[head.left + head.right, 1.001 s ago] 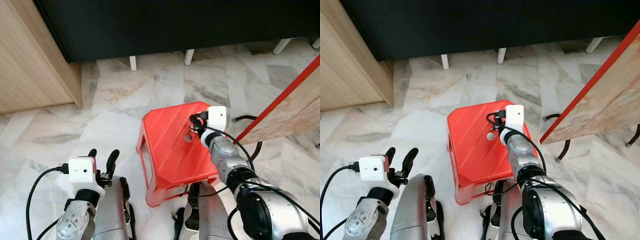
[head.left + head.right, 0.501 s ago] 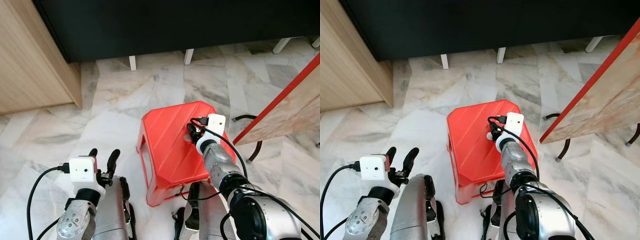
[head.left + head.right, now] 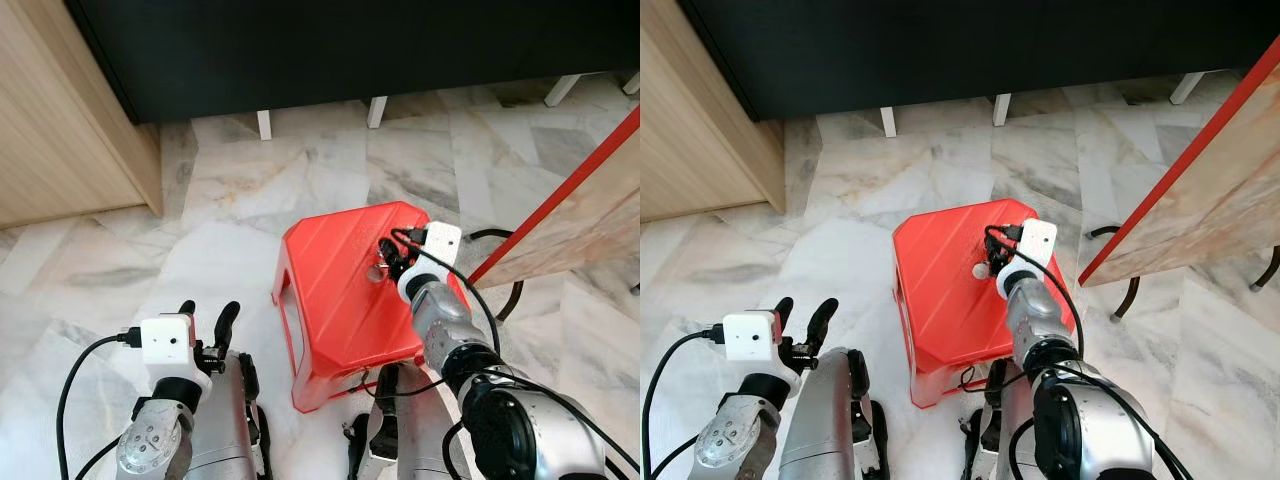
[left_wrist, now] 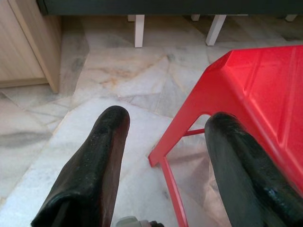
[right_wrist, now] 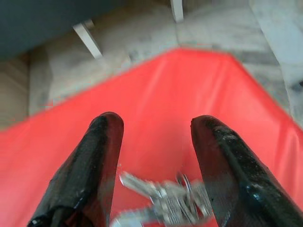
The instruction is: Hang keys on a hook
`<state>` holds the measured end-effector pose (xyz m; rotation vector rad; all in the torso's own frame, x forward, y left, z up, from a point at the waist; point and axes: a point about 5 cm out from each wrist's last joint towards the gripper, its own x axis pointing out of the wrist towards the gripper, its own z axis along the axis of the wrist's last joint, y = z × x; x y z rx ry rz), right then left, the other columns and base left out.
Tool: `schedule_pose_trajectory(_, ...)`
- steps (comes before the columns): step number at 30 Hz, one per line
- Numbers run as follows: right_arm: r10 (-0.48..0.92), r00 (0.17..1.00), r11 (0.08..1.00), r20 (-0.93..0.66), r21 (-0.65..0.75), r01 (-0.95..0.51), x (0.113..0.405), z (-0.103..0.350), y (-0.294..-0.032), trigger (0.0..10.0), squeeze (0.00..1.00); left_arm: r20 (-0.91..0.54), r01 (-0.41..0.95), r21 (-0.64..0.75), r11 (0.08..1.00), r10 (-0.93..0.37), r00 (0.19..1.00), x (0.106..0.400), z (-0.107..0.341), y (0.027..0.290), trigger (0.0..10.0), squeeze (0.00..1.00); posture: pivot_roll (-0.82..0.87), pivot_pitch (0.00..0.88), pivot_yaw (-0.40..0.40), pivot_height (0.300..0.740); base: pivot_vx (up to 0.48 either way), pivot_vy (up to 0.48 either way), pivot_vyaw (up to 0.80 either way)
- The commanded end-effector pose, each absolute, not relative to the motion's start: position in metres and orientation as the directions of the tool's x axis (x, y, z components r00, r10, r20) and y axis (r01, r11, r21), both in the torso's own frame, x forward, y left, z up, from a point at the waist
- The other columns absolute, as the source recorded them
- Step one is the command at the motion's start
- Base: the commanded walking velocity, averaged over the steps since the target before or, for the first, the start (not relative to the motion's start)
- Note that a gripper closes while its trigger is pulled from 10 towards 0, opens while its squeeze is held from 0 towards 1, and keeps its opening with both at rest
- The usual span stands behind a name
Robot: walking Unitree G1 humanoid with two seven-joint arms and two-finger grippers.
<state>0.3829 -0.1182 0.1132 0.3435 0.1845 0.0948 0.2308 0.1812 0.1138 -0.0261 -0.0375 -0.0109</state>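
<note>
No writing or labels can be read on anything you see here.

Nearest you, the left gripper (image 3: 205,318) hangs low beside the robot's leg, fingers spread apart and holding nothing. Its wrist view looks past both black fingers (image 4: 102,142) at pale marble floor (image 3: 230,190) and the red leg and corner of the stool.

The right gripper (image 5: 156,142) is over the top of the red plastic stool (image 3: 335,280), fingers apart. The keys (image 5: 165,196) lie on the stool top between the two fingers; the wrist picture is blurred there, so you cannot tell whether the fingers touch them. In the head views the keys show as a small pale spot (image 3: 981,270) just beside the gripper, near the middle of the stool top.

To the right stands a slanted wooden board with a red edge (image 3: 560,195), with dark curved legs on the floor under it. A wooden cabinet (image 3: 60,120) is at the left. Farthest off sits a dark sofa (image 3: 350,40) on white legs.
</note>
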Motion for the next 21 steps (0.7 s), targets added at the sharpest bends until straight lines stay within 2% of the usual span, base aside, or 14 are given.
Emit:
schedule_pose_trajectory(1,0.136,0.979,0.941,-0.154,0.33,-0.079,0.382,0.112,-0.118,10.0,0.0,0.005,0.001,-0.035,0.999,-0.001,1.0,0.227,0.104,0.181,10.0,0.0,0.22,0.319,-0.109,0.567,0.0,0.0,0.0)
schedule_pose_trajectory(7,0.161,0.965,0.964,-0.209,0.244,-0.107,0.377,0.101,-0.114,10.0,0.0,0.006,0.004,-0.035,0.999,-0.004,1.0,0.229,0.104,0.181,10.0,0.0,0.22,0.313,-0.11,0.567,0.0,0.0,0.0)
schedule_pose_trajectory(21,0.107,0.971,0.964,-0.214,0.262,-0.048,0.373,0.095,-0.125,10.0,0.0,0.011,-0.004,-0.032,0.999,0.005,1.0,0.23,0.103,0.184,10.0,0.0,0.22,0.311,-0.109,0.567,0.0,0.0,0.0)
